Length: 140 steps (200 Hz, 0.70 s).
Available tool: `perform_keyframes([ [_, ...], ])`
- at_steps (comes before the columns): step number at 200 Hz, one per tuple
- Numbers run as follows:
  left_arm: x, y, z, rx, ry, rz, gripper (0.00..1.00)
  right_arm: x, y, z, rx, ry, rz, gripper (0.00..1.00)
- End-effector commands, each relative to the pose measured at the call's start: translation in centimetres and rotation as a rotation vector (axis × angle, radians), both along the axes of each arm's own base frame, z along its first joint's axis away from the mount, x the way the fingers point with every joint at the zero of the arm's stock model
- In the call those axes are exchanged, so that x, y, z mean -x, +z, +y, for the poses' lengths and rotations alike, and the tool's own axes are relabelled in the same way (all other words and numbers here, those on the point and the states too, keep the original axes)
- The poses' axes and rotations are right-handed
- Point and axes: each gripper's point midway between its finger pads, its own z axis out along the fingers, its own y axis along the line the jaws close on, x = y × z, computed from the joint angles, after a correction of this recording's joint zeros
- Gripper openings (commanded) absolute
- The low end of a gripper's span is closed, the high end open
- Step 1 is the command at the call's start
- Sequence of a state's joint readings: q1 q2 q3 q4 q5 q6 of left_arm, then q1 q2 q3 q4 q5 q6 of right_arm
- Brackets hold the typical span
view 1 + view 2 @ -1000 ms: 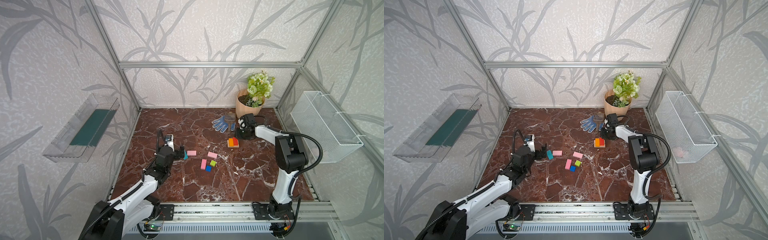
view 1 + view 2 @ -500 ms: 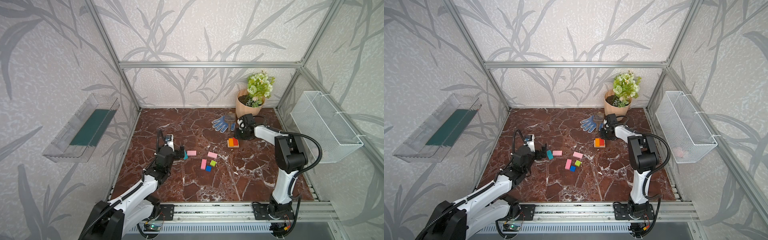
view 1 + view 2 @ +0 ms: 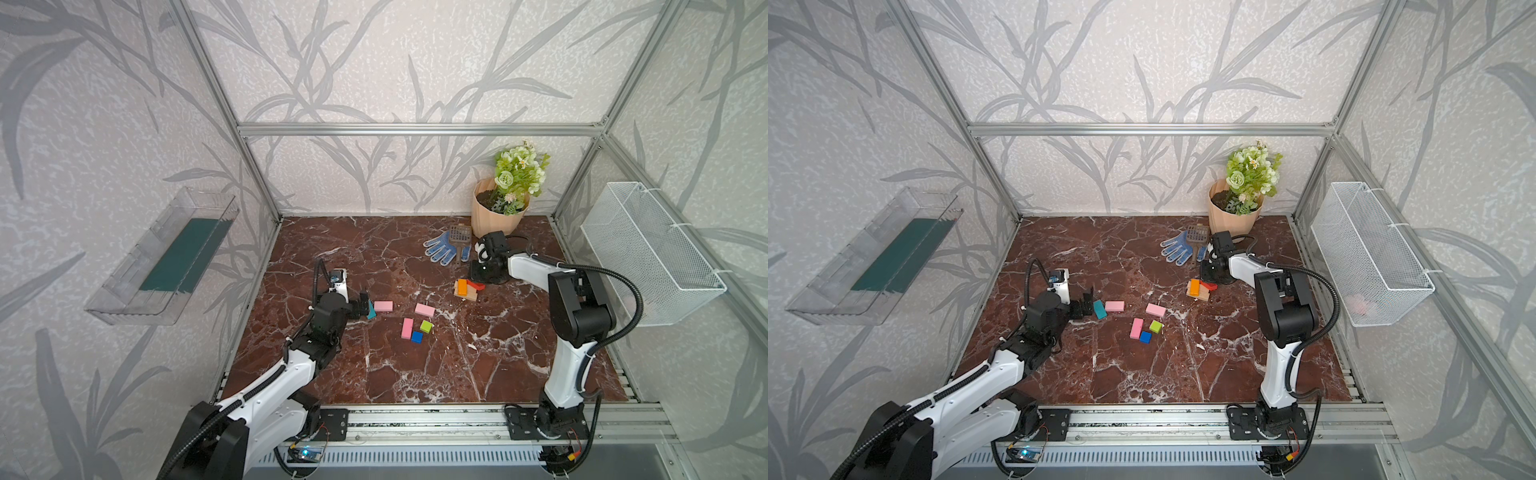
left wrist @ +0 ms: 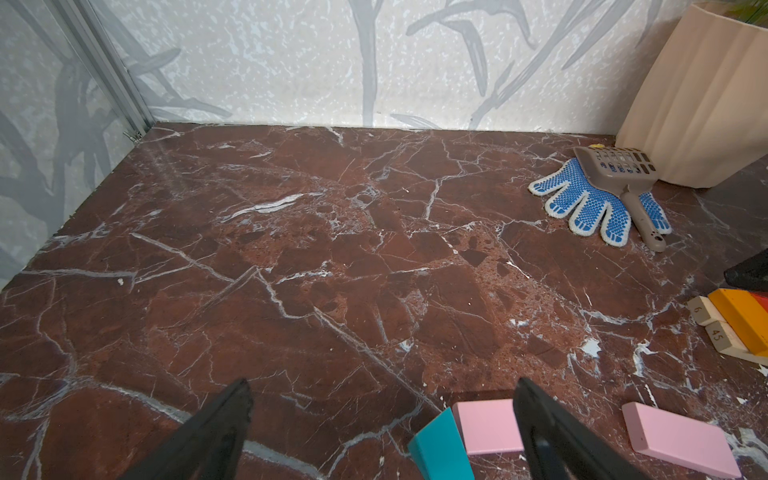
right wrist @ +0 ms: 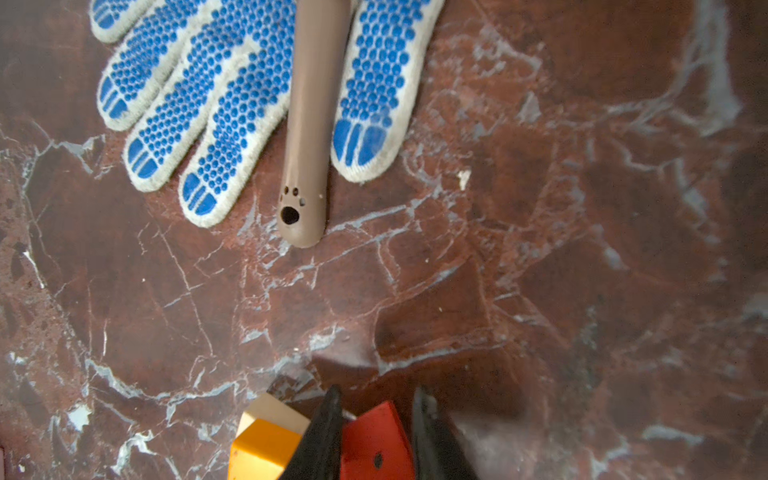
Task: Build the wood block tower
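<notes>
My left gripper is wide open, with the teal block at its fingertips. My right gripper squeezes the red block. The top views show that block at the back right edge of the tan blocks.

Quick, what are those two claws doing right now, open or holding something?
Left gripper: open, holding nothing.
Right gripper: jaws close around the red block; whether it grips cannot be told.

Red-brown veined marble tabletop bears pink wood blocks, a teal block, a green cube, a blue cube mid-table; blue-dotted glove, beige flowerpot far right
</notes>
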State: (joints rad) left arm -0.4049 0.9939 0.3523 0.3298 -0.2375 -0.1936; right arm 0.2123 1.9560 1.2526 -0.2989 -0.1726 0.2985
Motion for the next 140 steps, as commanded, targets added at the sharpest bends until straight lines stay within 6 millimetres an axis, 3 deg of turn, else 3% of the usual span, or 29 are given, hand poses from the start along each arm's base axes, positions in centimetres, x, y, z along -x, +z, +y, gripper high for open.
perform_keyframes([
  [1, 0.0, 0.6, 0.1, -0.004, 0.002, -0.027, 0.99, 0.0, 1.7, -0.6, 0.003, -0.028, -0.054, 0.34],
  [67, 0.0, 0.7, 0.0, -0.001, 0.001, -0.03, 0.99, 0.3, 2.6, -3.0, -0.078, -0.118, -0.103, 0.48],
  [128, 0.1, 0.9, -0.6, 0.004, -0.037, -0.029, 0.99, 3.9, 2.8, -3.9, 0.006, -0.097, -0.053, 0.53],
  [140, 0.2, 1.3, 0.6, -0.012, 0.03, -0.01, 0.99, 4.5, 3.0, -3.7, 0.037, -0.083, -0.043, 0.53],
])
